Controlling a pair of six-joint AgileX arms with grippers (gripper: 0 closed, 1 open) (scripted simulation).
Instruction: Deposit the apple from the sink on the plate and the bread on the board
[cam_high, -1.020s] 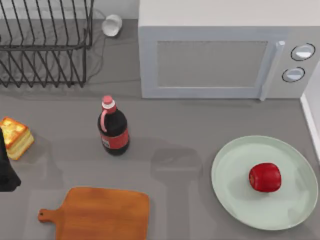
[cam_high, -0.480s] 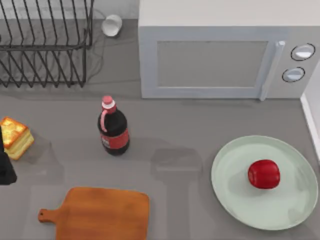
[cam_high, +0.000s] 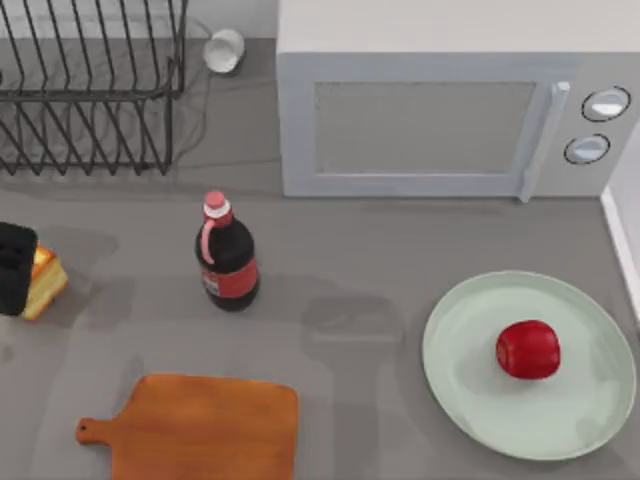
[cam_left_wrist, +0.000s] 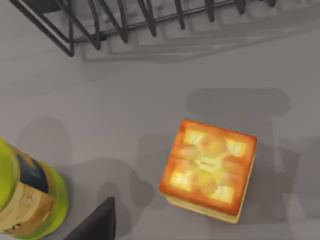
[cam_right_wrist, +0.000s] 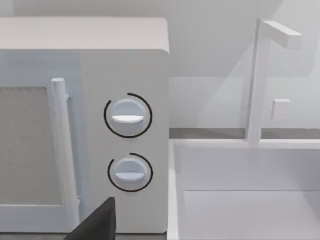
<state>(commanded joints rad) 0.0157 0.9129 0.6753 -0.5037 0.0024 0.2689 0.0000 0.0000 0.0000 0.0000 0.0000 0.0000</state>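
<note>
L gripper (cam_high: 16, 268) moved over bread (cam_high: 45, 279), partly covering.

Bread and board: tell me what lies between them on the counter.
Nothing: in the top view the grey counter between the bread and the board is bare, crossed by shadow. The left gripper sits over the bread.

Top view looks straight down on the table. Left wrist view looks down close on the bread (cam_left_wrist: 210, 170), shared with top. Right wrist view faces the microwave (cam_right_wrist: 85, 125) and sink (cam_right_wrist: 250, 200) level.
</note>
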